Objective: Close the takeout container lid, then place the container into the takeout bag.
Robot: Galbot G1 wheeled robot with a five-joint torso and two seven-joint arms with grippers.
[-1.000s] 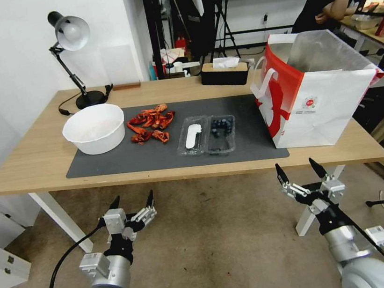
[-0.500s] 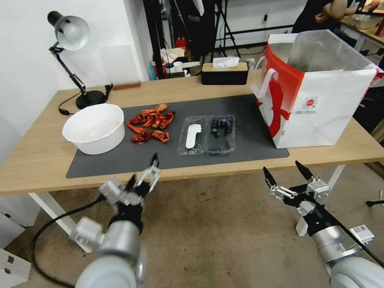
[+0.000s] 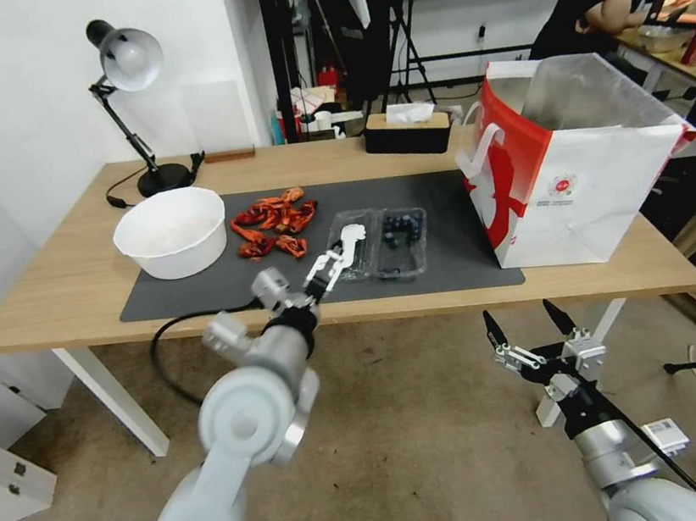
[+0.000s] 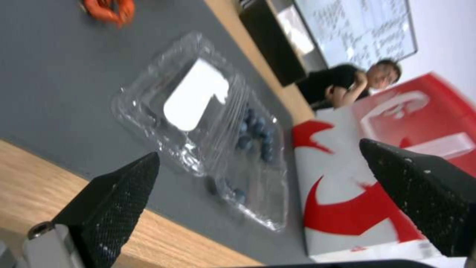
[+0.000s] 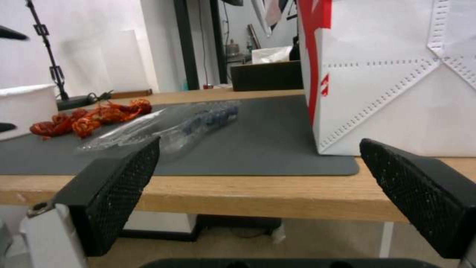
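Note:
The takeout container [image 3: 382, 244] lies open and flat on the dark mat, berry half [image 3: 403, 239] to the right. Its lid [image 3: 351, 246], clear with a white label, is hinged on the left. My left gripper [image 3: 325, 270] is open just off the lid's near left corner, above the mat's front edge. In the left wrist view the container [image 4: 208, 130] sits ahead of the open left gripper [image 4: 258, 149]. The takeout bag [image 3: 576, 171] stands open at the table's right. My right gripper [image 3: 537, 331] is open just in front of the table's front edge, facing the container [image 5: 173, 126] and bag [image 5: 396, 93].
A white bowl [image 3: 171, 231] and red crawfish shells [image 3: 274, 219] lie left of the container on the mat [image 3: 224, 290]. A black tissue box [image 3: 406, 133] and a desk lamp [image 3: 136, 109] stand at the back. The table's front edge [image 3: 422, 306] runs between the grippers.
My left arm has swung up from in front of the table edge and forward to the container's lid side. The right gripper has stayed low before the table, shifting only slightly.

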